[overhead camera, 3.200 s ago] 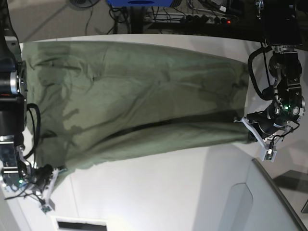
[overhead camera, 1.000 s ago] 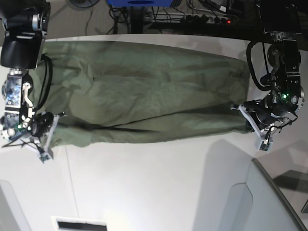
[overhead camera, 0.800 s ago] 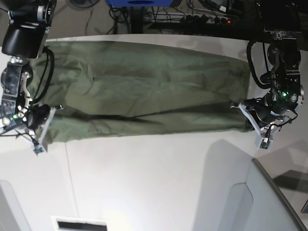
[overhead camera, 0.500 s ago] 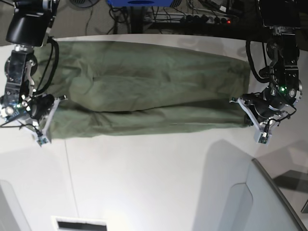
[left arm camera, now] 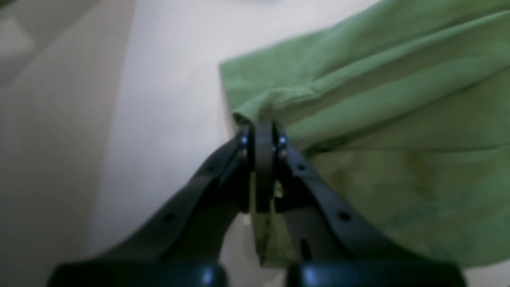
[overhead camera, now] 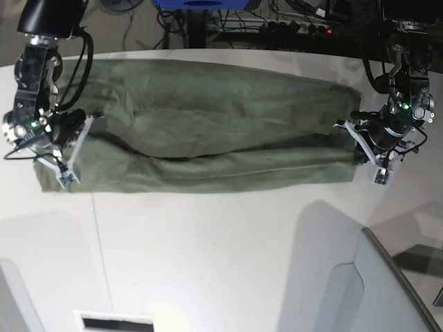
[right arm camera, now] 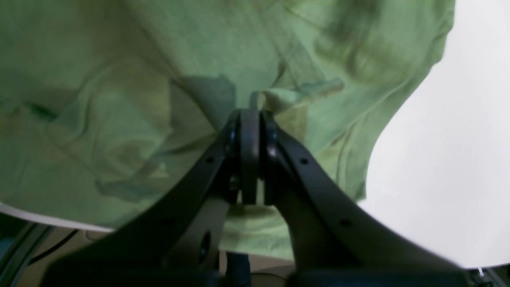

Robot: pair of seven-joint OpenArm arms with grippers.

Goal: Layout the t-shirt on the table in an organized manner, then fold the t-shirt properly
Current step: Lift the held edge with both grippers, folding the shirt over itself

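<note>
T-shirt [overhead camera: 208,128] stretched in a long band across far half of white tabletop [overhead camera: 221,256], near edge folded over. Left gripper [left arm camera: 261,133] pressed together, pinching a fabric fold at the shirt's right end. Right gripper [right arm camera: 250,115] likewise clamped on cloth at the left end. Grey angled panel [overhead camera: 387,290] at near right.

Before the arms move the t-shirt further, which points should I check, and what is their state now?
1. Left gripper shut on the t-shirt: ok.
2. Right gripper shut on the t-shirt: ok.
3. Near edge stretched between both grippers: ok.
4. Fold finished, cloth flat: not ok, the lifted edge sits mid-shirt with wrinkles.
5. Shirt fully on the table: cannot tell at the far edge.
</note>
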